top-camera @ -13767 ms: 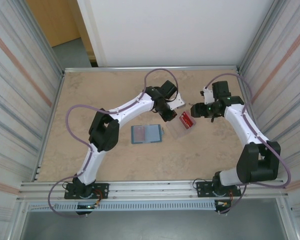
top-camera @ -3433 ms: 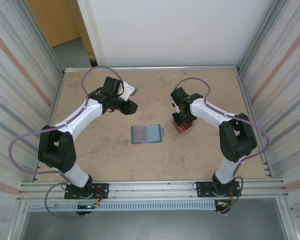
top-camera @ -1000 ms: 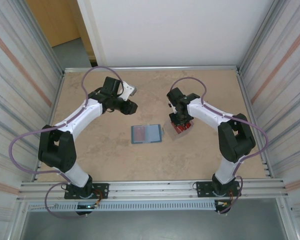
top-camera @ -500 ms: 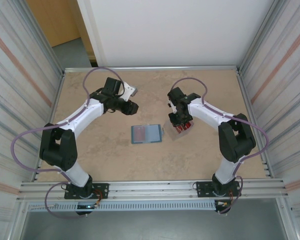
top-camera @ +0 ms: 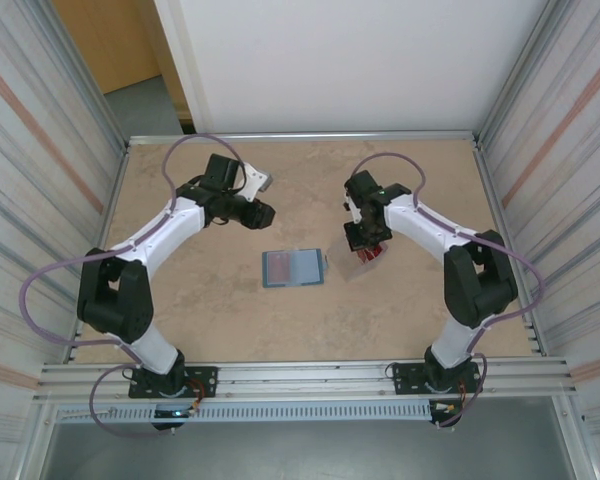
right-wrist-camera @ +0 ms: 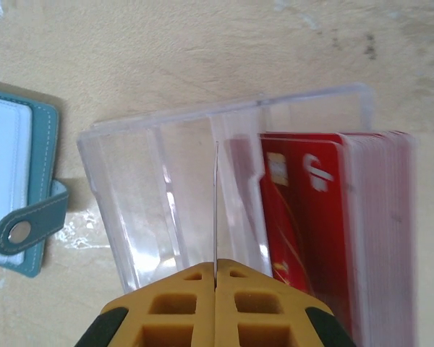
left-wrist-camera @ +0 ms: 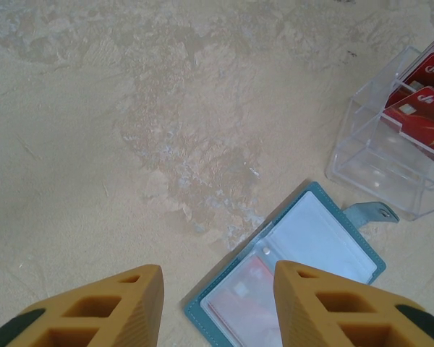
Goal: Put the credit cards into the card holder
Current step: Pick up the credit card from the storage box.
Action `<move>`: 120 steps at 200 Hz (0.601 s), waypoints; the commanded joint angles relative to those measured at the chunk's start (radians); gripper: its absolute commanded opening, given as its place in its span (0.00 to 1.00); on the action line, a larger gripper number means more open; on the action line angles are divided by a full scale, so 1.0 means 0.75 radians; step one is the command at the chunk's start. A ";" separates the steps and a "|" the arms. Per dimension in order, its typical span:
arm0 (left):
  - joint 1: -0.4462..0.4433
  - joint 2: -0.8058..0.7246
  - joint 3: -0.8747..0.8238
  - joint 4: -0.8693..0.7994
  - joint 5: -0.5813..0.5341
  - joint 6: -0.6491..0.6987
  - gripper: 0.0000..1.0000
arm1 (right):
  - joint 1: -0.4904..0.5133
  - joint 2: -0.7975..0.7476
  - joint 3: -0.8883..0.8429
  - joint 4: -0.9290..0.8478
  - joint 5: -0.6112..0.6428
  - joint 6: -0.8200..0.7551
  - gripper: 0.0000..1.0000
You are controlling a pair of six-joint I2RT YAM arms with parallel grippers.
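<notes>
Red credit cards (right-wrist-camera: 311, 217), perhaps several, share one case (right-wrist-camera: 181, 195) beside one card holder (right-wrist-camera: 7, 173).

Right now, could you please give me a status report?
Left pincer open, off the wallet. Right pincer shut on a card over the clear case. Wallet open, one red card inside; path looks free.

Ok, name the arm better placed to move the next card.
Right: the right fingers are shut at the clear case holding the credit cards, beside the card holder. The left fingers stand open, away from the cards.
</notes>
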 commanded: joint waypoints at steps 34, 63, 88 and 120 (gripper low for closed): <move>0.062 -0.137 -0.060 0.039 0.279 0.028 0.48 | -0.124 -0.357 0.015 -0.036 -0.303 0.081 0.00; 0.114 -0.182 -0.088 0.072 0.599 0.018 0.59 | -0.135 -0.499 -0.107 0.228 -0.639 0.260 0.00; 0.183 -0.223 -0.138 0.160 0.847 -0.065 0.66 | -0.124 -0.587 -0.276 0.663 -0.916 0.485 0.00; 0.238 -0.257 -0.201 0.325 1.096 -0.230 0.69 | -0.038 -0.594 -0.416 1.152 -1.053 0.675 0.00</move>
